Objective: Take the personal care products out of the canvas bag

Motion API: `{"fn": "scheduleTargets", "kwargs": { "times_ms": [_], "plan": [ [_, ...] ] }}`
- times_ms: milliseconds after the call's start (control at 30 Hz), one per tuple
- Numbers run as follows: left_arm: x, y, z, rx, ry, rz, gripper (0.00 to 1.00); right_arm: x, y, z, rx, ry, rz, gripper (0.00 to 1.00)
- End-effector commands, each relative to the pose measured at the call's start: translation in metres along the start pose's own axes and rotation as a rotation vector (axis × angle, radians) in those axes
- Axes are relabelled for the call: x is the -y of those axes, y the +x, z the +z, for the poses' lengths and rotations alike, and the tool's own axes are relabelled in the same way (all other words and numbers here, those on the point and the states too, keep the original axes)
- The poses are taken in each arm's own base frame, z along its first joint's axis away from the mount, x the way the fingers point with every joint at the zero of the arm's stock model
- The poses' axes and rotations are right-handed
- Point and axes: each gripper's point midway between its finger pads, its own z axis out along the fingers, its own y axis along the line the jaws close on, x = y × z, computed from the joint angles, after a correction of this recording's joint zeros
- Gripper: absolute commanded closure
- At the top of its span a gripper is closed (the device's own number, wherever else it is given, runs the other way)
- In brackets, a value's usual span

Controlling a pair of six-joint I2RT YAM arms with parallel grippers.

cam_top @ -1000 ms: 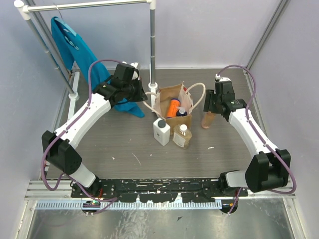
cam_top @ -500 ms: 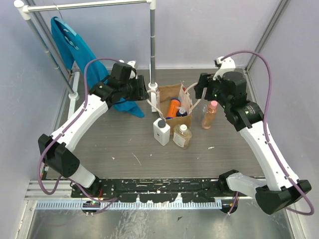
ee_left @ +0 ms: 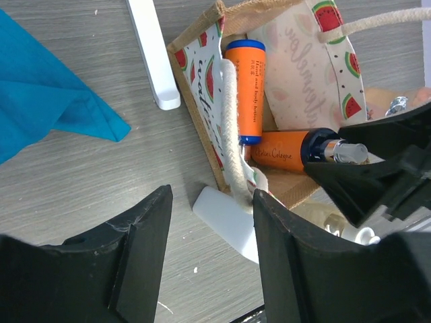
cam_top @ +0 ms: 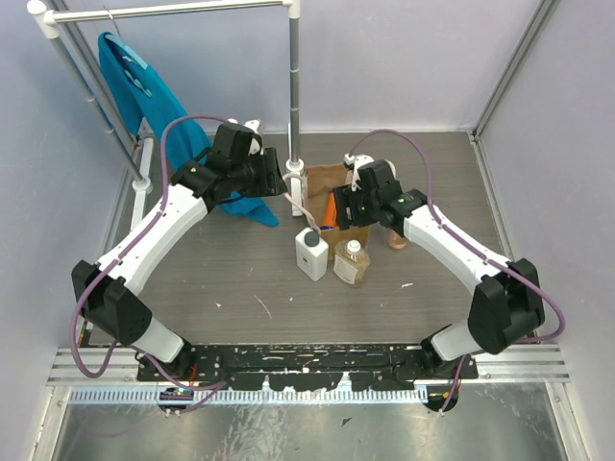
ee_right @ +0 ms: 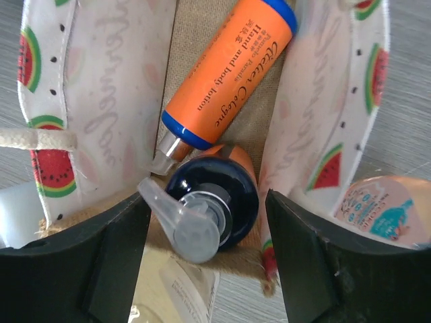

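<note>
My right gripper point(ee_right: 209, 235) hangs with its jaws spread wide and empty over the mouth of the canvas bag point(ee_right: 94, 108), lined up, I judge, to close round the pump bottle point(ee_right: 215, 195) that sits pump end up beneath it. The orange tube point(ee_right: 229, 74) with its blue band lies just beside that bottle, the only other thing I see inside. My left gripper point(ee_left: 210, 202) is wide too and holds nothing, with the cord handle point(ee_left: 232, 128) just ahead of its fingers, probably placed to steady the bag. Out on the table point(cam_top: 240, 279) stand the white bottle point(cam_top: 310, 252) and the amber bottle point(cam_top: 352, 262), with the pinkish bottle point(ee_right: 380, 208) just beside the bag's right side
</note>
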Motion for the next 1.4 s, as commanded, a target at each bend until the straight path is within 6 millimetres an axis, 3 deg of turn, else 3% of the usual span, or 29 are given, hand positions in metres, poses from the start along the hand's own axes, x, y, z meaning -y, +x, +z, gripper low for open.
{"fn": "scheduleTargets", "kwargs": {
  "times_ms": [0,100,167,200,267,333,533,633,767,833,933,1033,1133,1200,1367],
  "plan": [
    [0.005,-0.006,-0.011,0.029,0.028,-0.011,0.42,-0.005,-0.016,0.007,0.053,-0.026,-0.008,0.26],
    [0.005,-0.006,-0.012,0.031,0.030,-0.010,0.41,-0.009,-0.002,0.013,0.004,-0.048,-0.006,0.28],
    [0.005,-0.006,-0.011,0.031,0.030,-0.010,0.41,-0.012,0.001,0.013,-0.019,-0.066,-0.014,0.39],
    [0.005,-0.005,-0.010,0.030,0.029,-0.010,0.41,-0.013,0.000,0.012,-0.026,-0.066,-0.019,0.49],
    [0.005,-0.004,-0.009,0.024,0.031,-0.011,0.41,-0.012,-0.010,0.006,-0.016,-0.050,-0.027,0.66],
    [0.005,-0.004,-0.008,0.022,0.031,-0.012,0.41,-0.007,-0.032,-0.006,0.035,-0.012,-0.030,0.69],
    [0.005,-0.006,-0.011,0.030,0.031,-0.009,0.42,-0.007,-0.126,-0.077,0.310,0.041,-0.009,0.71],
    [0.004,-0.007,-0.012,0.033,0.026,-0.007,0.41,-0.007,-0.155,-0.122,0.416,0.054,0.005,0.72],
    [0.004,-0.007,-0.010,0.034,0.023,-0.002,0.41,0.003,-0.169,-0.183,0.517,0.105,0.023,0.72],
    [0.004,-0.007,-0.009,0.033,0.023,-0.002,0.41,0.011,-0.166,-0.204,0.534,0.141,0.033,0.72],
    [0.005,-0.007,-0.007,0.032,0.029,-0.005,0.41,0.019,-0.154,-0.222,0.527,0.176,0.037,0.72],
    [0.006,-0.007,-0.005,0.028,0.034,-0.007,0.41,0.018,-0.142,-0.224,0.510,0.166,0.036,0.71],
    [0.008,-0.008,-0.003,0.028,0.042,-0.016,0.41,0.005,-0.133,-0.208,0.483,0.083,0.014,0.66],
    [0.011,-0.008,-0.002,0.022,0.054,-0.023,0.42,-0.007,-0.130,-0.188,0.453,0.021,0.008,0.62],
    [0.012,-0.006,-0.004,0.018,0.060,-0.026,0.42,-0.027,-0.118,-0.115,0.323,-0.081,-0.002,0.56]
  ]
}}
